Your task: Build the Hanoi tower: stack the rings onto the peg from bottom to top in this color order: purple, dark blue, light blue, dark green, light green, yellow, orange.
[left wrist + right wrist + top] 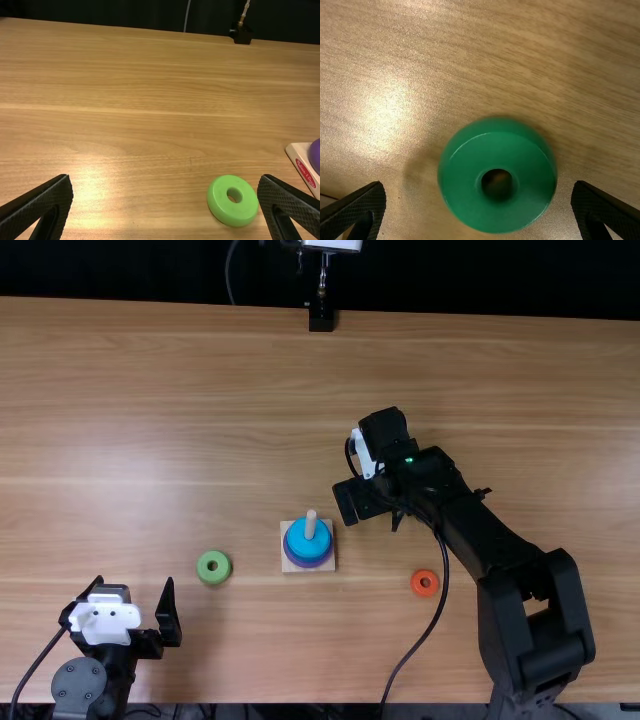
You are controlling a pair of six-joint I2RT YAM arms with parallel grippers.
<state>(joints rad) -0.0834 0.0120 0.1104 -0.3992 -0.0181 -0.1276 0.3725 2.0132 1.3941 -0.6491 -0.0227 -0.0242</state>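
In the top view my left gripper [134, 582] stands open at the lower left, left of the light green ring [214, 567]. My right gripper [360, 500] points down, up and right of the pegged base [290, 568]. On its peg [311, 524], the light blue ring [303, 540] tops a darker blue-purple layer [308, 561]. The orange ring [425, 583] lies right of the base. In the left wrist view the left gripper [164, 181] is empty, the light green ring [220, 202] near one finger. In the right wrist view the dark green ring [465, 192] lies between the right gripper's [479, 185] spread fingers, touching neither.
The right arm [510, 550] spans the table's right side, its cable [445, 590] looping down between the orange ring and the forearm. A black stand [321, 318] is at the table's far edge. An edge of the base shows beside one finger in the right wrist view.
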